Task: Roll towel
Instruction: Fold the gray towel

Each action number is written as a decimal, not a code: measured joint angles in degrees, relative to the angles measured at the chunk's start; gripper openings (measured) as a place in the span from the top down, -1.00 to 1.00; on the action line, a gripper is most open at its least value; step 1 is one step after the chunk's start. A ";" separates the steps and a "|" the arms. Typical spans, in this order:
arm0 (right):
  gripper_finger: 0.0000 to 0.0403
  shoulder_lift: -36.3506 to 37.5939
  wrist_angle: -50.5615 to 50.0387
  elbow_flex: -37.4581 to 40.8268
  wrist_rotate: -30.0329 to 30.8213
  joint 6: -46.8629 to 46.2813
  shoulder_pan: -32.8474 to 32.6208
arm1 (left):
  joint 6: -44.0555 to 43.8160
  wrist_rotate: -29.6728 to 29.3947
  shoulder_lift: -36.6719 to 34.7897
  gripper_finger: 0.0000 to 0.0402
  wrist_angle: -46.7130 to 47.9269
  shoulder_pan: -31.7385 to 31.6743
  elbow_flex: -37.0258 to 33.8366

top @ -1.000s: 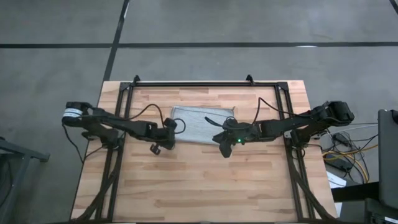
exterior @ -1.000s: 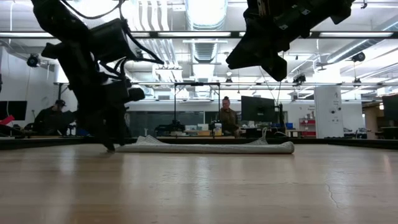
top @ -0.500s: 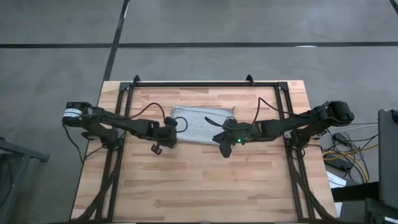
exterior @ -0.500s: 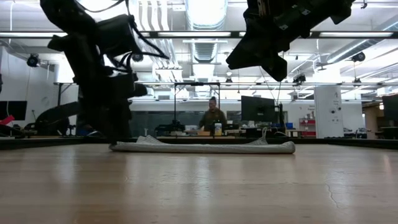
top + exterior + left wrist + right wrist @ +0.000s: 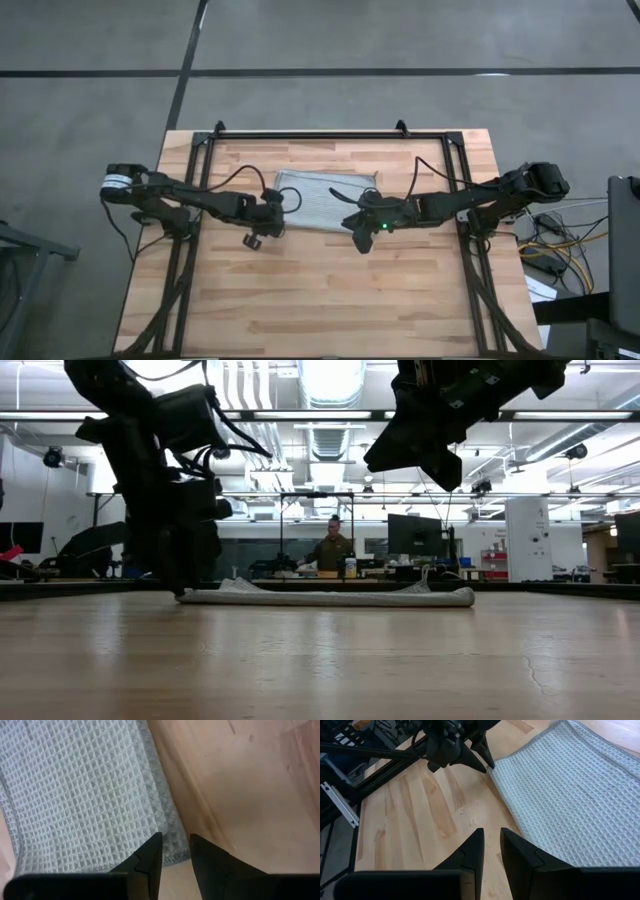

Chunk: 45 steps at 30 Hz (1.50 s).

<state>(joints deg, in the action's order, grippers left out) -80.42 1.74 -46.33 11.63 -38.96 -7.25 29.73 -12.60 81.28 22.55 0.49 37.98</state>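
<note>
The light grey-blue waffle towel point(image 5: 325, 198) lies flat on the wooden table, midway between left and right, toward the far side; it also shows in the low view point(image 5: 330, 598). My left gripper point(image 5: 175, 840) points down at the towel's near left corner point(image 5: 172, 857), its tips at table height point(image 5: 183, 592), with a narrow gap between the fingers. My right gripper point(image 5: 491, 837) hangs well above the table point(image 5: 445, 475) over the towel's near edge point(image 5: 350, 220), narrowly open and empty. My left gripper comes from above, pointing down, with its fingertips point(image 5: 156, 842) on either side of the hem at the towel's near left corner point(image 5: 172, 857). The corner lies flat on the table. Whether the fingertips touch the cloth, I cannot tell.
A black metal frame point(image 5: 320, 135) runs along the table's far edge and down both sides. Bare wood point(image 5: 320, 300) fills the near half of the table. A person point(image 5: 333, 548) stands in the room far behind the table.
My left gripper has barely moved at the towel's near left corner, and has stayed low at the table. The towel has not moved.
</note>
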 joint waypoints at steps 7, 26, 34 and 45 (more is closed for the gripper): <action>0.70 0.00 0.00 0.02 0.01 -0.02 0.00 | -0.06 2.67 -0.02 0.48 -0.12 0.00 -1.74; 0.70 -0.02 0.11 0.04 0.01 -0.66 0.00 | -0.17 2.48 -0.09 0.48 -2.80 -0.02 -2.54; 0.70 -0.02 0.11 0.04 0.02 -0.66 0.00 | -0.23 2.25 -0.09 0.48 -2.93 -0.02 -2.54; 0.70 -0.02 0.11 0.04 0.02 -0.66 -0.01 | -0.23 2.23 -0.09 0.48 -2.96 -0.02 -2.65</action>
<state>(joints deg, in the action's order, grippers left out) -80.44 1.85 -46.28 11.64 -39.62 -7.25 29.50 -10.37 81.19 19.59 0.47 35.33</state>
